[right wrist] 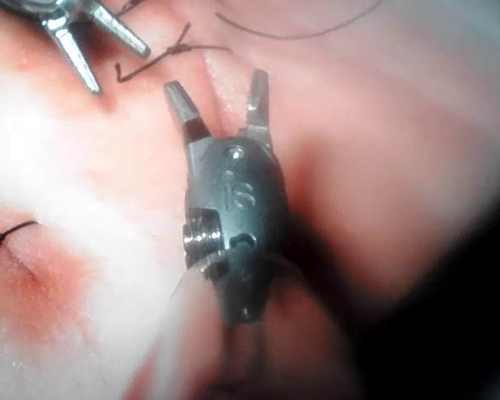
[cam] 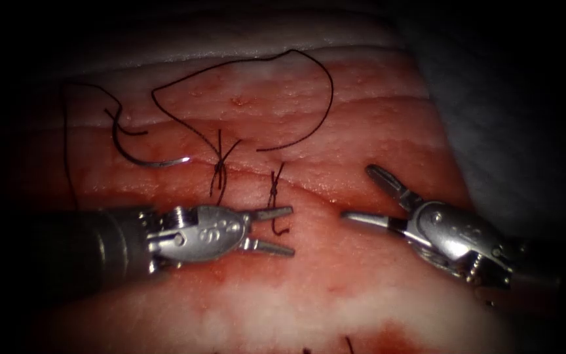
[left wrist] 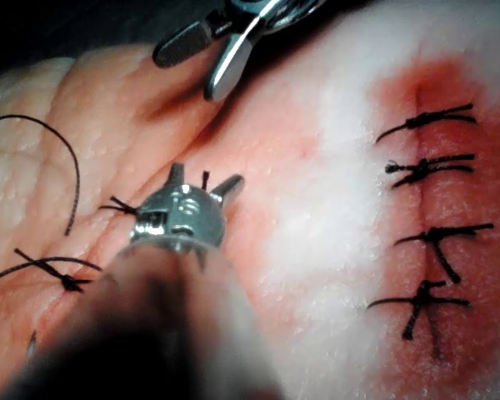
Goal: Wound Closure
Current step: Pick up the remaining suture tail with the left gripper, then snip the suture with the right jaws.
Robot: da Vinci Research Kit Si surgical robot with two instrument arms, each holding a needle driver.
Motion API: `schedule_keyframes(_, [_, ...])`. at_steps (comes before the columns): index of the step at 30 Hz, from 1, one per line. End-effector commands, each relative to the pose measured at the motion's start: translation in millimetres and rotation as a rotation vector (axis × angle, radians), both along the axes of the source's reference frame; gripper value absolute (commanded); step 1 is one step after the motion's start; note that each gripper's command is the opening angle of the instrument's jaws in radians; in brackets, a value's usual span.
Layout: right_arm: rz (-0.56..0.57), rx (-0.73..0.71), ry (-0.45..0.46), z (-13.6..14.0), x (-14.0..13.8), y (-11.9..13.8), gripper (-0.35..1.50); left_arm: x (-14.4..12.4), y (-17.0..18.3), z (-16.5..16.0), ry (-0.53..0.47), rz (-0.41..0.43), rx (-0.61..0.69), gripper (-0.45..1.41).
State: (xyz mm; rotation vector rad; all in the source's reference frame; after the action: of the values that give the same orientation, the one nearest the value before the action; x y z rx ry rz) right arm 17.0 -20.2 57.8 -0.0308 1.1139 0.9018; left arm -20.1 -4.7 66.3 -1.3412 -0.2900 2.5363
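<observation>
Toward tissue far-left corner needle lies loose w/ thread; two knots tied; left tool & right tool both agape, empty.

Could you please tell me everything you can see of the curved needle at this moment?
The needle is a thin, dark metal curve with a bright glint near one end. It lies loose on the tissue, left of the knotted stitches, not driven in. Dark thread runs from it in loops across the tissue. Neither tool holds it: the left tool and the right tool both have open, empty jaws, away from it.
</observation>
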Motion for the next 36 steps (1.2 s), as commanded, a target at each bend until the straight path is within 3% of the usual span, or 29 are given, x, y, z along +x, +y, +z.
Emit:
schedule_keyframes(1, [-0.001, -0.001, 0.002, 0.5, 0.8, 0.0, 1.09, -0.5, 0.2, 0.6, 0.0, -0.003, 0.005, 0.07])
schedule_keyframes(2, [-0.001, -0.001, 0.002, 0.5, 0.8, 0.0, 1.08, -0.5, 0.3, 0.6, 0.0, -0.004, 0.005, 0.02])
schedule_keyframes(3, [-0.003, -0.006, 0.0, 0.5, 0.8, 0.0, 1.08, -0.7, 0.4, 0.7, 0.002, -0.009, 0.009, -0.15])
schedule_keyframes(4, [-0.003, -0.006, 0.0, 0.5, 0.8, 0.0, 1.08, -0.7, 0.4, 0.7, 0.002, -0.009, 0.009, -0.15])
schedule_keyframes(6, [-0.003, -0.006, 0.0, 0.6, 0.8, 0.0, 1.06, -0.8, 0.4, 0.8, 0.002, -0.01, 0.009, -0.45])
schedule_keyframes(13, [-0.006, -0.006, -0.004, 0.8, 1.2, -0.3, 1.06, 0.2, 1.3, 1.2, 0.008, 0.003, 0.02, -0.45])
schedule_keyframes(20, [-0.1, -0.071, -0.02, 2.3, 3.9, -1.1, 1.38, 1.6, 2.5, 0.2, -0.006, 0.031, 0.002, -0.45])
schedule_keyframes(23, [-0.16, -0.163, -0.038, 3.1, 5.6, -1.6, 1.28, 2.0, 2.8, 0.0, -0.023, 0.025, -0.016, -0.45])
schedule_keyframes(28, [-0.179, -0.249, -0.104, 3.6, 8.3, -1.5, 1.3, 2.9, 3.5, -0.3, -0.046, 0.018, -0.033, -0.45])
schedule_keyframes(36, [-0.123, -0.33, -0.125, 2.9, 11.0, -0.7, 1.3, 3.3, 3.7, -1.4, -0.065, -0.004, -0.048, -0.45])
